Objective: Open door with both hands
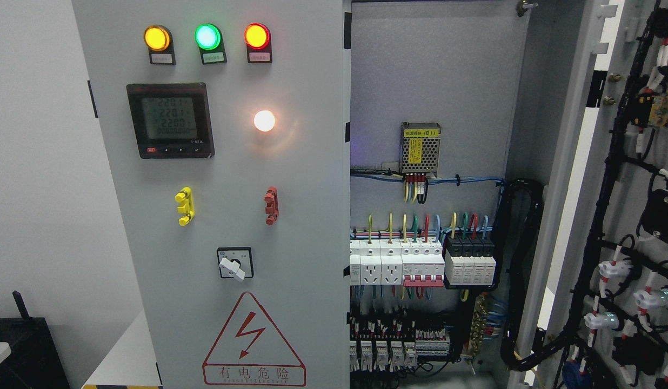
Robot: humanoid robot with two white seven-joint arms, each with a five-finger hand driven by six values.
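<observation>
A grey electrical cabinet fills the head view. Its left door is closed and carries three lit lamps, a digital meter, a white lamp, a yellow handle, a red handle, a rotary switch and a red high-voltage warning triangle. The right door stands swung wide open at the right edge, its inner side showing black wiring and lamp backs. The open bay shows breakers, sockets and coloured wires. Neither of my hands nor arms shows anywhere.
A pale wall lies to the left of the cabinet. A dark object sits at the lower left, beside a white surface edge. A thick black cable bundle loops along the bay's right side.
</observation>
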